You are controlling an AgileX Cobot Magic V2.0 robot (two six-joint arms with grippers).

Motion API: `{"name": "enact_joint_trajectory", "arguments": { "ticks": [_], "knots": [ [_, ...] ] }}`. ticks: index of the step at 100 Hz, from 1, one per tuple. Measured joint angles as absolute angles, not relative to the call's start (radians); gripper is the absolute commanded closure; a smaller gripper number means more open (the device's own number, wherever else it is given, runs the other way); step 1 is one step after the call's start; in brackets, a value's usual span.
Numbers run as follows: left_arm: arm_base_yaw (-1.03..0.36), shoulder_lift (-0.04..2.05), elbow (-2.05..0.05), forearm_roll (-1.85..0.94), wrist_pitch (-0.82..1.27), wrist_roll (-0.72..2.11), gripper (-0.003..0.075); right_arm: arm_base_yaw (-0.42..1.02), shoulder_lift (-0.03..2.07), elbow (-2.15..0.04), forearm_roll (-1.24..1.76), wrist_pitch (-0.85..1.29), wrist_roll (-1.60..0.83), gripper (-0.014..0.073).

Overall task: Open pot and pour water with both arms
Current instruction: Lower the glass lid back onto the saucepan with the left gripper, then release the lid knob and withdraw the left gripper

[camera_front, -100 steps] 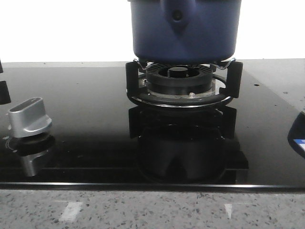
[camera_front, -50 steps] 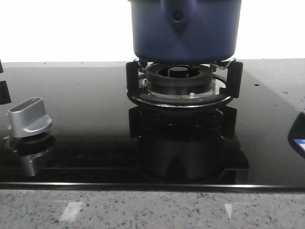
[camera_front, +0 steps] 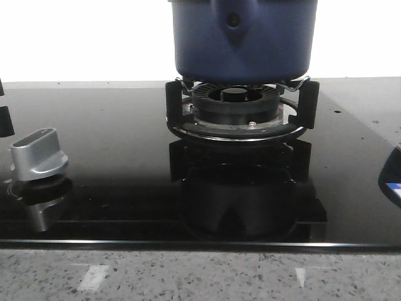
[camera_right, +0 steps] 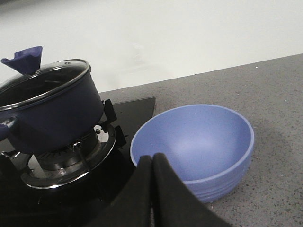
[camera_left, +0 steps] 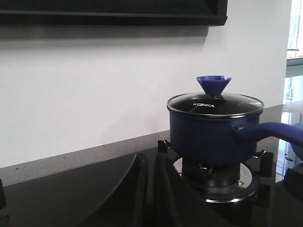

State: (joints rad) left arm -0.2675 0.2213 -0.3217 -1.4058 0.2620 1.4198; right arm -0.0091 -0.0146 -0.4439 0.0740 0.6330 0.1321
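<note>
knob: one silver stove knob (camera_front: 39, 154) at the far left of the black glass cooktop (camera_front: 113, 132), its reflection right under it
left claw: its two dark fingers (camera_left: 142, 189) sit pressed together with only a thin seam between them, so clenched, nothing in it, hanging over the cooktop well apart from the pot
pot: one dark-blue pot (camera_front: 243, 39) sitting on the burner stand, middle of the cooktop toward the back; one long blue handle (camera_left: 270, 131) sticking out sideways
lid: one glass lid (camera_left: 215, 105) on the pot, metal rim, "KONKA" printed on it, one blue cone-shaped knob (camera_left: 213, 84) on top
burner: one black burner ring (camera_front: 235, 100) under the pot, black prongs of the stand around it
right claw: fingers (camera_right: 142, 189) squeezed tight against each other too, clenched on nothing, just in front of the bowl
bowl: one light-blue bowl (camera_right: 199, 142), nothing inside it, on the grey speckled bench (camera_right: 274, 94) right of the cooktop
</note>
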Motion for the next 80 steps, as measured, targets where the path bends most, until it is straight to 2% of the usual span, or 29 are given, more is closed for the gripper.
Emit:
{"name": "enact_joint_trajectory", "arguments": {
  "ticks": [27, 38, 48, 65, 80],
  "knots": [
    [-0.267, 0.221, -0.322, -1.406, 0.26, 1.42, 0.074, -0.009, -0.015, -0.444, 0.074, 0.633, 0.132, 0.0668],
    [-0.267, 0.221, -0.322, -1.294, 0.258, 1.364, 0.074, -0.009, -0.015, -0.444, 0.074, 0.633, 0.132, 0.0668],
    [-0.267, 0.221, -0.321, -0.99, 0.24, 1.004, 0.074, -0.009, -0.015, -0.444, 0.074, 0.633, 0.132, 0.0668],
    [-0.267, 0.221, -0.287, -0.223, 0.183, 0.218, 0.0741, -0.009, -0.015, -0.444, 0.074, 0.633, 0.132, 0.0668],
    [-0.263, 0.192, -0.169, -0.04, 0.009, 0.009, 0.074, -0.009, -0.015, -0.444, 0.074, 0.633, 0.132, 0.0668]
  ]
}}
